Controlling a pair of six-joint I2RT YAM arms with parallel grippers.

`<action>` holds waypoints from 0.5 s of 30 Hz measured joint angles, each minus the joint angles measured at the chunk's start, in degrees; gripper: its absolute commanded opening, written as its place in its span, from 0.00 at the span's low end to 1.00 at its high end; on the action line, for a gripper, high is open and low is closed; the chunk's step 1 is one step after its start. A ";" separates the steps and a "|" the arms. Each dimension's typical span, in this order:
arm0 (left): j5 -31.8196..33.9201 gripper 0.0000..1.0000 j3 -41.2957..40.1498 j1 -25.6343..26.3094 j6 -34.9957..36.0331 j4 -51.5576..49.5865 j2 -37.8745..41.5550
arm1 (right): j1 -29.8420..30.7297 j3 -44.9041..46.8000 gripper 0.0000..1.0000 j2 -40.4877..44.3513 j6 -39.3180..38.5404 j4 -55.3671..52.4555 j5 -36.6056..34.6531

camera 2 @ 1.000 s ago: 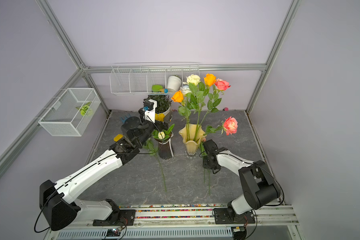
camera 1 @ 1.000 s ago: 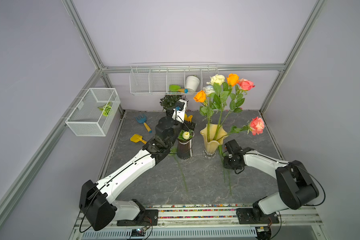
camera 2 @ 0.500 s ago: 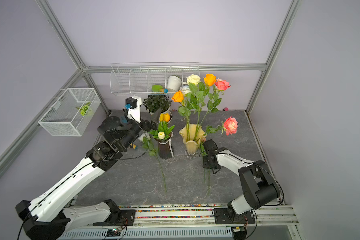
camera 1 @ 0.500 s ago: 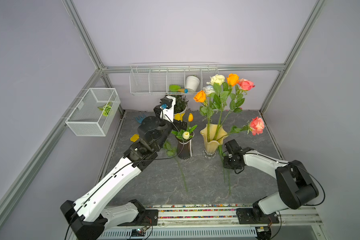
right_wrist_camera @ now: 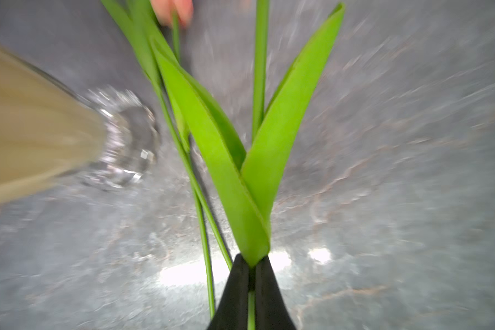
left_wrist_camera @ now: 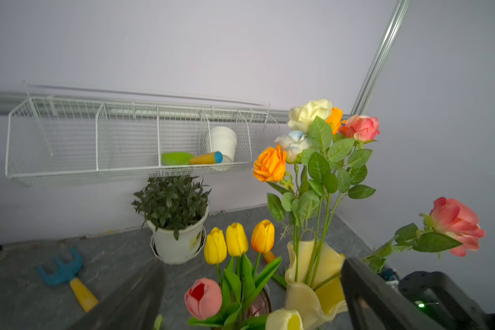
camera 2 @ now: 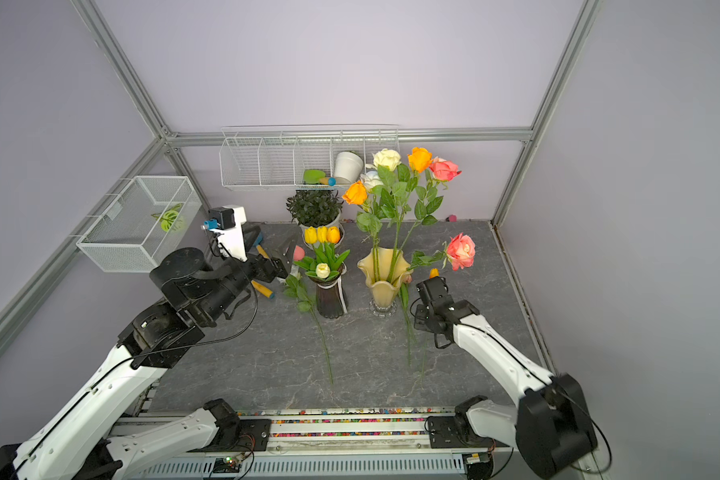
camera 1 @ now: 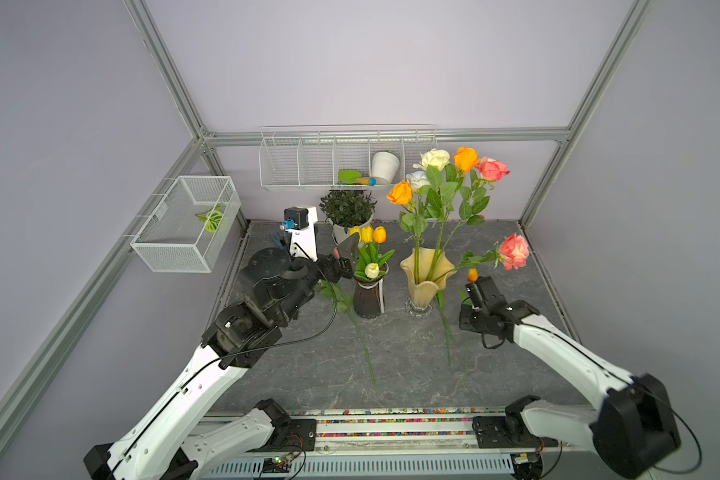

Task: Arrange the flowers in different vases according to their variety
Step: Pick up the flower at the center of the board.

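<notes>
Grey marbled surface (camera 1: 391, 374) carries both vases near its middle in both top views. You have the purple vase (camera 1: 368, 297) holding the tulips (camera 1: 368, 235), and the yellow vase (camera 1: 422, 286) just beside it toward the right edge, holding the roses (camera 1: 435, 158). Your left gripper (camera 1: 344, 257) hangs beside the tulips on the left-edge side, jaws spread wide and empty. Your right gripper (camera 1: 474, 293) sits low beside the yellow vase, clamped on the stem of an orange tulip (camera 1: 472, 274). Loose stems (camera 1: 361, 345) lie toward the front edge.

From the left wrist you see wide black fingers (left_wrist_camera: 137, 297) flanking the tulips, a pink tulip (left_wrist_camera: 203, 297) low among them. A potted plant (left_wrist_camera: 175, 217) and a blue rake (left_wrist_camera: 63, 271) sit near the back edge.

From the right wrist, blurred, the fingertips (right_wrist_camera: 235, 285) pinch a green stem at the foot of its leaves (right_wrist_camera: 232, 171). The yellow vase's clear base stands near, and a second stem runs between them.
</notes>
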State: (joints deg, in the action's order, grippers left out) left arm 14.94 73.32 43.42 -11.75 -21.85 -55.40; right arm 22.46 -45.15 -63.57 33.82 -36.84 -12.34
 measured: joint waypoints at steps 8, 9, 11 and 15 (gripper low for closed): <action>1.44 1.00 -12.94 0.00 -14.64 -8.24 3.74 | 0.55 0.02 0.00 29.09 -3.26 -6.21 -3.30; 1.79 1.00 -14.67 0.00 -16.74 -8.87 4.55 | 0.96 -0.63 0.00 31.54 -3.93 -7.10 -3.39; 2.80 1.00 -17.68 -0.02 -20.98 -9.88 6.32 | 1.81 -2.36 0.00 33.94 -5.20 -8.39 -3.69; 3.65 0.99 -23.89 -1.60 -29.75 -9.90 9.81 | 3.93 -7.93 0.00 35.17 -8.55 -9.29 -3.54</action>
State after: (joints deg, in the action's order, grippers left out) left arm 18.59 49.43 41.82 -41.50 -31.75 -45.58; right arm 26.39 -53.08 -28.40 25.28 -46.13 -15.88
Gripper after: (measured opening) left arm 0.999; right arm 0.093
